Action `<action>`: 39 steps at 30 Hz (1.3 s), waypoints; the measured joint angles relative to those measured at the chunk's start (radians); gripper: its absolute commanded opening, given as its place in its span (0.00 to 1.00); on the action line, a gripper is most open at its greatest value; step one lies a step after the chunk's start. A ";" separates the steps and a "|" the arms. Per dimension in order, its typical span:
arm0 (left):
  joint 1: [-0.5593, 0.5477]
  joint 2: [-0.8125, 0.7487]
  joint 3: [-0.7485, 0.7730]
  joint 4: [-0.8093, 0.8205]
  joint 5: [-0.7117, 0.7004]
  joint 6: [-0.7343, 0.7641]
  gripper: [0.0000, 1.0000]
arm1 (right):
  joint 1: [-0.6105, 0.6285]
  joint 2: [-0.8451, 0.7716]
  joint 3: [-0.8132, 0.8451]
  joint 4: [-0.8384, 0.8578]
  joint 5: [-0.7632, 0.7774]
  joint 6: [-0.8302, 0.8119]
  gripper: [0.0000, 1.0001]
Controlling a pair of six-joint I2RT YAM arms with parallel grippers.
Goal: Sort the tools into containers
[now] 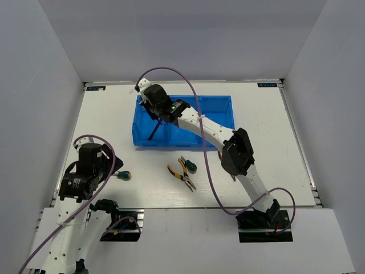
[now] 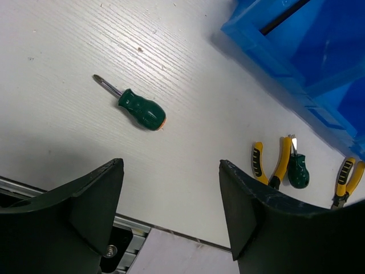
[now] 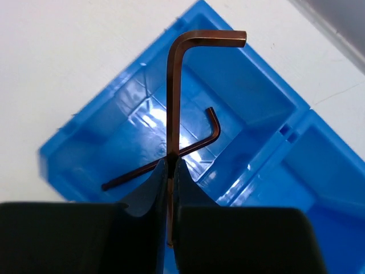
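My right gripper (image 3: 173,165) is shut on a dark L-shaped hex key (image 3: 173,97) and holds it above the left compartment of the blue bin (image 3: 74,142). A second hex key (image 3: 199,142) lies flat in that compartment. In the top view the right gripper (image 1: 157,114) hangs over the bin's (image 1: 228,100) left end. My left gripper (image 2: 171,164) is open and empty above the table's near left. The orange-tipped green screwdriver (image 2: 141,109) lies ahead of it. Yellow-handled pliers (image 2: 282,158), the other green screwdriver (image 2: 297,171) and second pliers (image 2: 349,177) lie in front of the bin.
The table's metal front edge (image 2: 125,228) runs just below my left fingers. In the top view the right arm (image 1: 236,151) reaches across the table's middle, covering most of the second pliers. White walls enclose the table on three sides.
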 measured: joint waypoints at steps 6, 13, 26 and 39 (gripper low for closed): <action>0.000 0.023 -0.010 0.020 0.010 0.000 0.78 | -0.028 0.087 -0.001 0.042 -0.034 0.047 0.37; -0.005 0.058 -0.019 0.083 0.047 0.020 0.66 | -0.036 0.084 -0.010 0.073 -0.097 0.080 0.52; -0.006 0.269 -0.157 0.438 0.353 0.196 0.05 | -0.216 -0.650 -0.647 -0.044 -0.156 0.006 0.00; -0.014 0.275 -0.196 0.544 0.487 0.269 0.69 | -0.500 -1.120 -1.348 -0.223 -0.129 -0.092 0.42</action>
